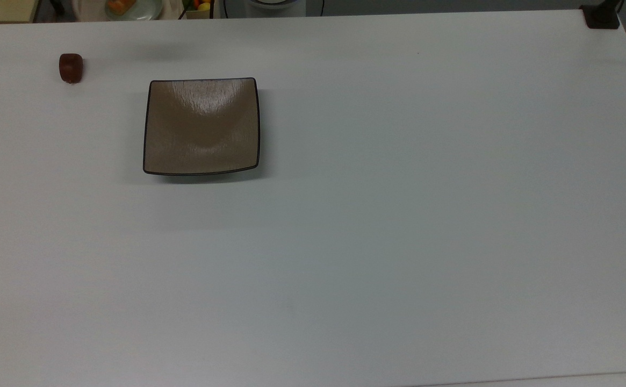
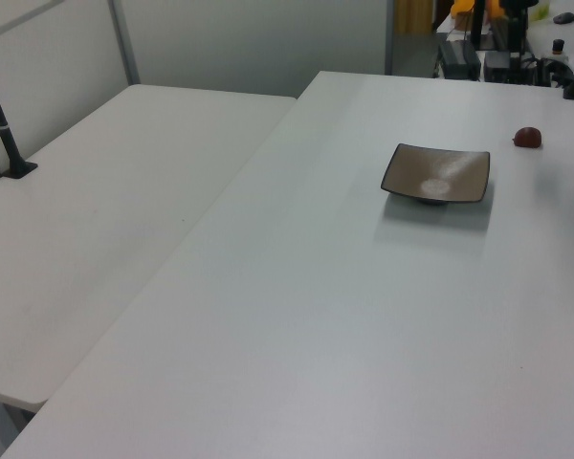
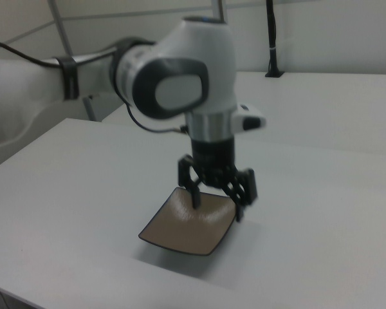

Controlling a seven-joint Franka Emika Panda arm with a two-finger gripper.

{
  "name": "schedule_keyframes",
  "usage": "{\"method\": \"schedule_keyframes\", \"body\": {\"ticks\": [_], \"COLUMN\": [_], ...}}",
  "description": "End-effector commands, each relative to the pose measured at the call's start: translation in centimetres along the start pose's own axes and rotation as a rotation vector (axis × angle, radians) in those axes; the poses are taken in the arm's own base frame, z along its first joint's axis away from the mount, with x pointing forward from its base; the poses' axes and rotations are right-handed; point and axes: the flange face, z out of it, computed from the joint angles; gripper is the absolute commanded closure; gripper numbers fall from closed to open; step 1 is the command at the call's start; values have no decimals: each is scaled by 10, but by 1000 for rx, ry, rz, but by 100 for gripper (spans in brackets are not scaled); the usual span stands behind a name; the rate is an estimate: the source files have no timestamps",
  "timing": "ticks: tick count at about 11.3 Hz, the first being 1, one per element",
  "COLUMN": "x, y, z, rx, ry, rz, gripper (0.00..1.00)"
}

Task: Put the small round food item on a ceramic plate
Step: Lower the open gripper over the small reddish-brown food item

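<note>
One small food item (image 1: 71,68) lies apart from the plate (image 1: 201,127); open, empty gripper (image 3: 217,201) may nudge it rolling.

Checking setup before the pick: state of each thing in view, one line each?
small round food item: on the table, apart from the plate, untouched
ceramic plate: flat on the table, nothing on it
tool: open, holding nothing, hanging in front of the plate in the right view
table: bears the plate and the food item
</note>
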Motion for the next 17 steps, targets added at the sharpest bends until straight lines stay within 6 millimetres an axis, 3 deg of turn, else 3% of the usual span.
{"method": "schedule_keyframes", "body": {"ticks": [1,4,11,17], "x": [-22,-35,-31,-39], "y": [35,64,97,108], "z": [53,91,159,211], "rx": [-9,-39,-119,-163], "ry": [32,74,68,65], "rz": [18,58,-160,-195], "gripper": [0,0,0,0]}}
